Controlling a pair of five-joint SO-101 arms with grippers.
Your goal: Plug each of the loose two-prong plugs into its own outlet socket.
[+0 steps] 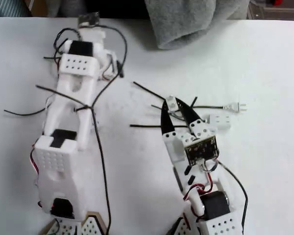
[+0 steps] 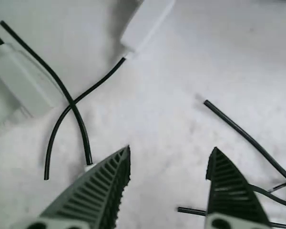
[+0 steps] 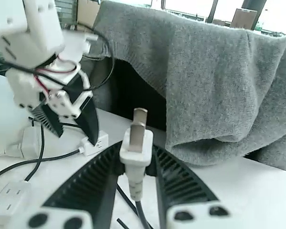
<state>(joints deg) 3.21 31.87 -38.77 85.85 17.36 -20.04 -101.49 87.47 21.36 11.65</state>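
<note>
Right gripper (image 1: 170, 103): clamped on one plug (image 3: 136, 152), prongs pointing out past its tips, above the counter (image 1: 264, 73); left gripper (image 2: 170, 150): wide apart, empty; we judge insertion pending, next needing prongs lined up with the outlet (image 1: 218, 121) slots.

The white bench (image 1: 269, 63) is lit brightly and evenly from above and is nearly washed out in the high view. Only faint, soft shadows are cast beside the cables (image 2: 69, 102). Glare is produced by daylight through the windows (image 3: 190, 5).
</note>
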